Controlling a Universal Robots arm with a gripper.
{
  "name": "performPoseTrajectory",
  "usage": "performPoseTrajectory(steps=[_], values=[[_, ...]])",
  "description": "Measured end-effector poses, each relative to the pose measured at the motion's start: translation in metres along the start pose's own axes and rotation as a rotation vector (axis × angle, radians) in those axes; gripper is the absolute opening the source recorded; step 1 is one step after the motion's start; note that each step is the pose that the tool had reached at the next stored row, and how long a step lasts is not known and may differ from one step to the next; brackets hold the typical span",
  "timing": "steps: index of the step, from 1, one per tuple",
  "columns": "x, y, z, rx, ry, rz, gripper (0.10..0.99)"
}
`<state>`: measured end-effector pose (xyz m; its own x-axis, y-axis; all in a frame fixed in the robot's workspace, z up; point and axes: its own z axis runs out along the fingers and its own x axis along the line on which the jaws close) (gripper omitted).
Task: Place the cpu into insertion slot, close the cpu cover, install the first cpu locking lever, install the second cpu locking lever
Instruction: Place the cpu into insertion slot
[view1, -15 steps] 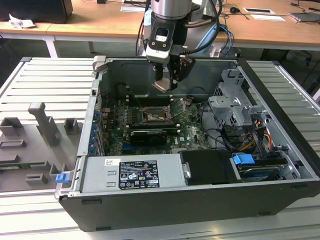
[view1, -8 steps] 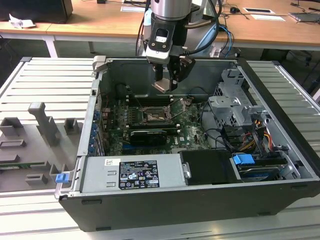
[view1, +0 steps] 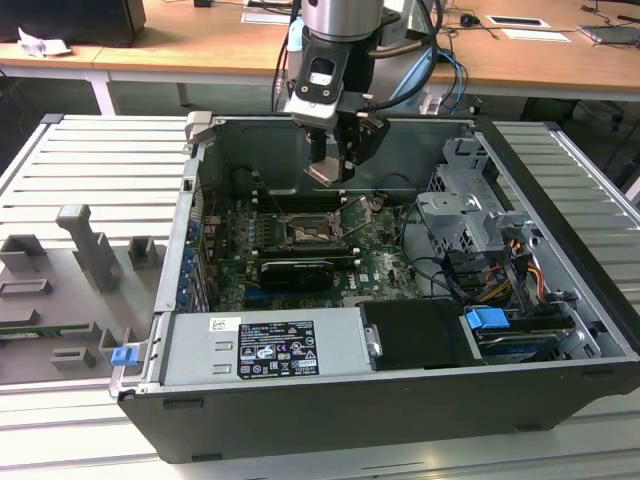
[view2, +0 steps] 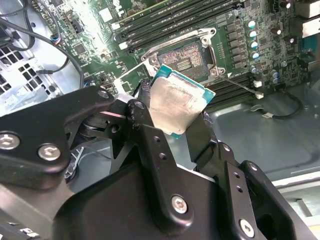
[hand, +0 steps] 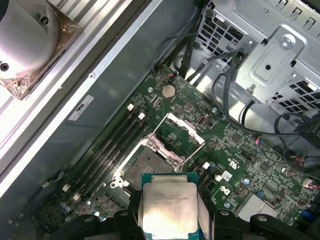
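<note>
Though the black fingers (hand: 132, 210) cover two of its edges in the first wrist view, the cpu (hand: 167, 206) is plainly clamped in the tool (hand: 167, 222), its pale, scuffed metal top framed by a green border. Seen in the upper centre of the exterior view, tool and chip hang above the open computer case (view1: 400, 405), clear of the board. The chip's underside cannot be made out. Below it the insertion slot (hand: 144, 167) lies bare, a dark square with a grey metal rim. The cpu cover (hand: 186, 128) (a thin metal frame with a square window) stands swung up beside the slot. The locking levers are hard to make out; one thin wire rod (view2: 240, 85) juts beside the slot in the second wrist view. Inside the case lie the green motherboard (view1: 385, 262), long black memory slots (view1: 300, 200), a grey power supply (view1: 265, 345) at the lower centre and a perforated metal drive cage (view1: 465, 215) toward the exterior view's right. The case rests on a ribbed grey surface (view1: 100, 165).
</note>
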<state>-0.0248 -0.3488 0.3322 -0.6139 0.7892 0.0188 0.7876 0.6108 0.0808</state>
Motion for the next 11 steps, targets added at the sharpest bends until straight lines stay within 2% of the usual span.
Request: performPoseTrajectory(steps=[11], values=[[0.0,-0.0001,0.0013,-0.002,-0.0079,0.098,0.529]])
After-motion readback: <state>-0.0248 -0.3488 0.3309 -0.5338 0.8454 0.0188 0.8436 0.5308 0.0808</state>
